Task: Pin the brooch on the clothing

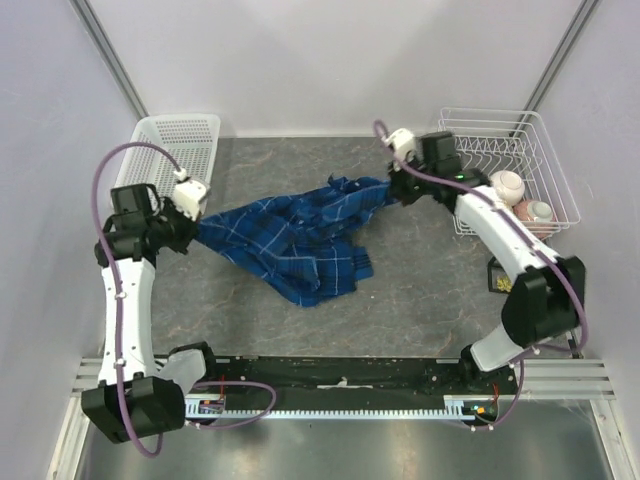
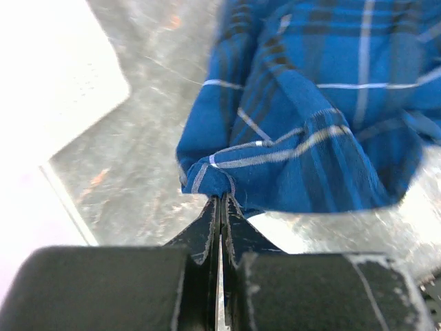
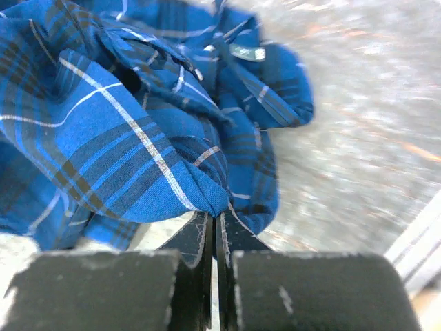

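Two grips are on the clothing (image 1: 290, 245), one per arm.

- L gripper (image 1: 192, 228): jaws closed on a folded edge at the shirt's left end. Wrist view shows only a small pinch of cloth, taken at the tips.
- R gripper (image 1: 393, 188): jaws closed on a plaid fold at the far-right end, also a tip pinch.

Shirt pos.: mid counter (image 1: 420, 300), strung between the two grippers, with the bulk crumpled and sagging toward the near side. Collar, pocket and buttons cannot be sorted out in the bunch. A small tag-like strip (image 3: 248, 52) shows in the R wrist view.

Brooch: not identifiable in any view; loc. unknown.

Handling, est.:
- Cloth is soft and light, w/ no stiffness. It drapes and folds on itself and holds no shape w/o tension.
- Woven surface, prob. moderate friction. Thin tip pinches may slip out if jerked.
- Best hold pts: hems, seams, collar or doubled edges, where layers are thicker. Take more cloth into the jaws where poss.
- Pinning req. a flat single layer; spread w/ even pull from both ends.
- Brooch, if small metal: rigid, light, prob. slippery. Grip across the body, not the pin.
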Robot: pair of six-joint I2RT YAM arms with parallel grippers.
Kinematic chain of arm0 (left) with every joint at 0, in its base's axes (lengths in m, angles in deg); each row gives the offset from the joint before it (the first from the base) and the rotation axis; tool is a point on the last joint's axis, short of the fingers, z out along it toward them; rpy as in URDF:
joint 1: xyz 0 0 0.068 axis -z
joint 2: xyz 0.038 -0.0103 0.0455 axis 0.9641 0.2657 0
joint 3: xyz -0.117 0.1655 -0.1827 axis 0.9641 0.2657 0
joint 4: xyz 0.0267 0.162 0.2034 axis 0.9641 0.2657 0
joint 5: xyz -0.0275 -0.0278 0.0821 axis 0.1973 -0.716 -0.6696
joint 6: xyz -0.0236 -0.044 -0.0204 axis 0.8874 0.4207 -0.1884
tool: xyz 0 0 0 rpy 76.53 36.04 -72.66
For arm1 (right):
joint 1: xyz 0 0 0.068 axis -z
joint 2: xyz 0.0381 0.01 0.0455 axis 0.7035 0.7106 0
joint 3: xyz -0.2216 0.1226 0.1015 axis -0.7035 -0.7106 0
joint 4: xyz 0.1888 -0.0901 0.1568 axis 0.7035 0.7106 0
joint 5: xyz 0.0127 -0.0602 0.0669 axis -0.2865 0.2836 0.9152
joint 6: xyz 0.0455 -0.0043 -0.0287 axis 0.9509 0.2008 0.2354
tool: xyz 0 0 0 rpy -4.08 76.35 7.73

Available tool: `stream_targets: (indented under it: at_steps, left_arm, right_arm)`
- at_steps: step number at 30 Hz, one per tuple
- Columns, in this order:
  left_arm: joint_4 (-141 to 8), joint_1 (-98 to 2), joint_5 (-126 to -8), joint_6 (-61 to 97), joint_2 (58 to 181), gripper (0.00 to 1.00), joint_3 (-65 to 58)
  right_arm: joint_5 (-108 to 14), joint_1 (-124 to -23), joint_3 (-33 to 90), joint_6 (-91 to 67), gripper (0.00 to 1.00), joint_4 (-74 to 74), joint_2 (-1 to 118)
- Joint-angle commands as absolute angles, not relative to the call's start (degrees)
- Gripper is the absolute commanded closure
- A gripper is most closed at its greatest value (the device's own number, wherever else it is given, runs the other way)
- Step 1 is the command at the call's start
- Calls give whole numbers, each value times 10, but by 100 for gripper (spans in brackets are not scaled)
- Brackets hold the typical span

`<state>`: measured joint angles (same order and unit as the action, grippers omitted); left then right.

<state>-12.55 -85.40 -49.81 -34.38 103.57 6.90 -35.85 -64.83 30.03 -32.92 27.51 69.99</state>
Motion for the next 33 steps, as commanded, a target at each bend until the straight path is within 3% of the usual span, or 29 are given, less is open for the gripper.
stream_targets:
  at_steps: [1,10,15,16,17,18,20,26,33]
  left_arm:
    - [-152,-922,-456,-320,1018,98,32]
    - [-155,-1023,-528,-480,963,98,229]
    - [-162,-1023,-519,-520,993,98,270]
    - [-94,-1023,-484,-544,1010,90,235]
    - [-62,-1022,-448,-552,1018,57,208]
    - [-38,-1019,-378,-548,1025,46,181]
    - [-36,-990,-332,-477,1053,35,104]
    - [-217,-760,-412,-255,1167,29,23]
    - [-228,-647,-417,-183,1467,27,-158]
  right_arm:
    - [-329,-601,317,-400,100,350,610]
    - [-399,-598,95,-519,100,437,468]
    - [-446,-598,35,-543,100,440,476]
    - [-445,-597,30,-553,100,443,480]
    - [-435,-597,30,-556,100,446,482]
    - [-428,-598,33,-556,100,449,486]
    - [-419,-598,48,-552,100,457,499]
    - [-398,-598,85,-527,100,460,544]
    - [-407,-597,107,-516,100,474,547]
